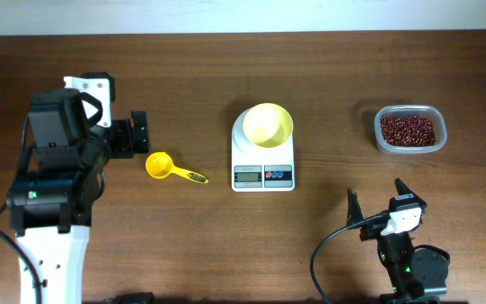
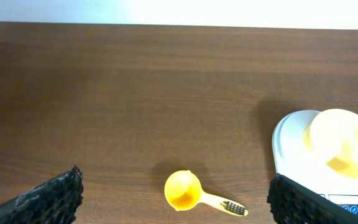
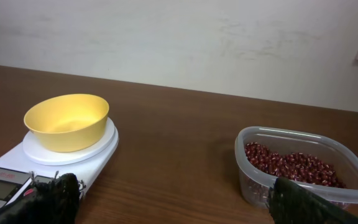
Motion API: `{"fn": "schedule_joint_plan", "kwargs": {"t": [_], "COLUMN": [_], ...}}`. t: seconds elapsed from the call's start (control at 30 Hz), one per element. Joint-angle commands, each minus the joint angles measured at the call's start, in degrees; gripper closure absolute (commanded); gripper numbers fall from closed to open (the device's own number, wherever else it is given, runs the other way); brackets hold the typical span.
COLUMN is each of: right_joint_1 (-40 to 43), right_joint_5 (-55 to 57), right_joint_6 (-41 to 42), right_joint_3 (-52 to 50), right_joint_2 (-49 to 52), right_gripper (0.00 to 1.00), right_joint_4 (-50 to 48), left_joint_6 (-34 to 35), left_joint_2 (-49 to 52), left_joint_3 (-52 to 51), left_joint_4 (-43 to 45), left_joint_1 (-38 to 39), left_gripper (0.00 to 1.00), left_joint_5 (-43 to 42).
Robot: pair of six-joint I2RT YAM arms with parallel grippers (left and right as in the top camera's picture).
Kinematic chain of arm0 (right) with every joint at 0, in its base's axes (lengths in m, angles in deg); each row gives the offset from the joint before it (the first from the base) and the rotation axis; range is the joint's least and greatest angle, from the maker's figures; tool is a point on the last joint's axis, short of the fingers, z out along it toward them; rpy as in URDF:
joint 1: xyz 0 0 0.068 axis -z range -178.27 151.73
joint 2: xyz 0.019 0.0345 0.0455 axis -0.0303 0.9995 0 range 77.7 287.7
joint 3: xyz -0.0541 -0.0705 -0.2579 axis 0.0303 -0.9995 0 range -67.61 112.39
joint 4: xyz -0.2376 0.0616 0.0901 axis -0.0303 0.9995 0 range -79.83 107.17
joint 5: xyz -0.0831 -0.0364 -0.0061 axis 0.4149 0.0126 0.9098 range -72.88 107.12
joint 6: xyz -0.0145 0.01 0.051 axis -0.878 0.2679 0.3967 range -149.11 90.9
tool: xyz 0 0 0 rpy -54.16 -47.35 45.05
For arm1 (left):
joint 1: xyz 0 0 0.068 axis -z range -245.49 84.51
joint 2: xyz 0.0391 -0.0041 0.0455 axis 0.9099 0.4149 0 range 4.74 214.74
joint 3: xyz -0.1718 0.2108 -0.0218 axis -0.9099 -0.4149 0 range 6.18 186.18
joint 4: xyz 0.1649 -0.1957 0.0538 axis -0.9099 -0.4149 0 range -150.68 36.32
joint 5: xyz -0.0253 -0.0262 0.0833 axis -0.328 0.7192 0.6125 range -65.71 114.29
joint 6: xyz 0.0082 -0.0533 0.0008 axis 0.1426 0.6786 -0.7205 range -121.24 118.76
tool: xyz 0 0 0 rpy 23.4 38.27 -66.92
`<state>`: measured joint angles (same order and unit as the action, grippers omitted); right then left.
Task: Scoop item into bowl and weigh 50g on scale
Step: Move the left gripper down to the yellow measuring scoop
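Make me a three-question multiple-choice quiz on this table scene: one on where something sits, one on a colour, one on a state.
1. Where does the pale yellow bowl sit?
A) on the bare wood
B) on the platform of the scale
C) held up in the air

2. What colour are the beans in the clear tub?
A) green
B) white
C) dark reddish-brown

3. What state is the bowl in?
A) empty
B) half full
C) heaped over its rim

Answers:
1 B, since the overhead view shows the bowl resting on the round white platform above the display.
2 C, since the right wrist view shows reddish-brown beans through the tub's clear wall.
3 A, since the overhead and right wrist views both show only its bare yellow inside.
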<state>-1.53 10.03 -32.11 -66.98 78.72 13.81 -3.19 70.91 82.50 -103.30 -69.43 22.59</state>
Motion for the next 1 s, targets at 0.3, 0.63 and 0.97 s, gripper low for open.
{"fn": "schedule_joint_plan", "kwargs": {"t": [0.3,0.63,0.97], "right_joint_1": [-0.5,-0.5,-0.5], "right_joint_5": [0.1,0.1,0.1], "right_joint_6": [0.0,0.0,0.0], "right_joint_3": [-0.3,-0.3,-0.3], "right_joint_2": [-0.2,-0.2,-0.2], "right_gripper": [0.01,0.01,0.01], "right_joint_4": [0.3,0.3,0.3], "left_joint_6": [17.9,27.0,29.6], "left_joint_2": [17.2,27.1,33.7], "left_joint_3": [1.0,-3.1,-6.4], "left_joint_4": [-5.4,-6.2,-4.0], "left_joint_1": [-0.8,-1.9,-2.0], "left_gripper": [0.01,0.01,0.01], "left_joint_5": [5.1,-1.1,-3.0]}}
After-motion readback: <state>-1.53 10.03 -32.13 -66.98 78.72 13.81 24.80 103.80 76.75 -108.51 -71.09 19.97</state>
